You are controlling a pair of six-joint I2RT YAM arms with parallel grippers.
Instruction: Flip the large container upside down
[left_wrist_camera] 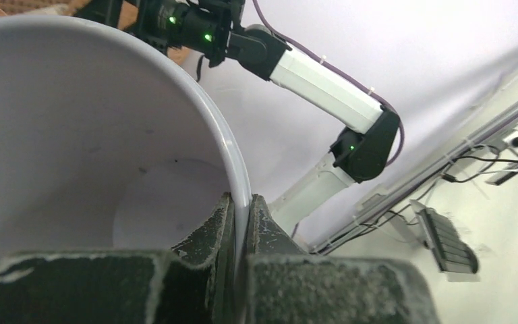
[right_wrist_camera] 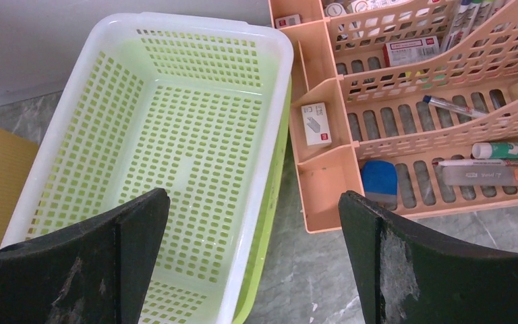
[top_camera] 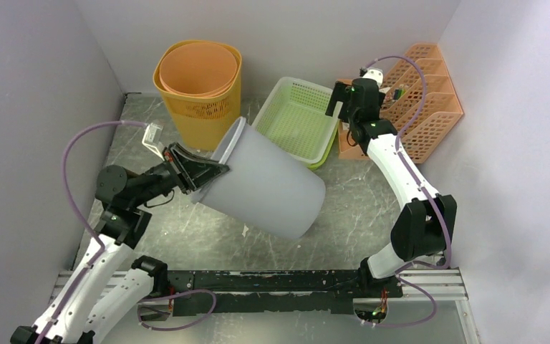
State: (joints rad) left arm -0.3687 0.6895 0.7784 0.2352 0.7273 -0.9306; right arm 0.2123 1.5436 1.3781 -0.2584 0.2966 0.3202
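The large container [top_camera: 268, 188] is a pale grey bucket, lifted and tipped on its side over the middle of the table, mouth toward the left arm, base toward the lower right. My left gripper [top_camera: 204, 174] is shut on its rim; in the left wrist view the thin white rim [left_wrist_camera: 239, 182] runs between the two pads, with one finger inside the large container [left_wrist_camera: 74, 155]. My right gripper [top_camera: 341, 100] hovers open at the back right, over the gap between the green basket and the orange organiser, nothing between its fingers [right_wrist_camera: 141, 229].
An orange slotted waste bin [top_camera: 200, 89] stands at the back, just behind the grey bucket's rim. A green perforated basket [top_camera: 297, 118] [right_wrist_camera: 175, 135] sits right of it. An orange desk organiser [top_camera: 422, 100] [right_wrist_camera: 405, 88] with pens and small boxes fills the back right corner.
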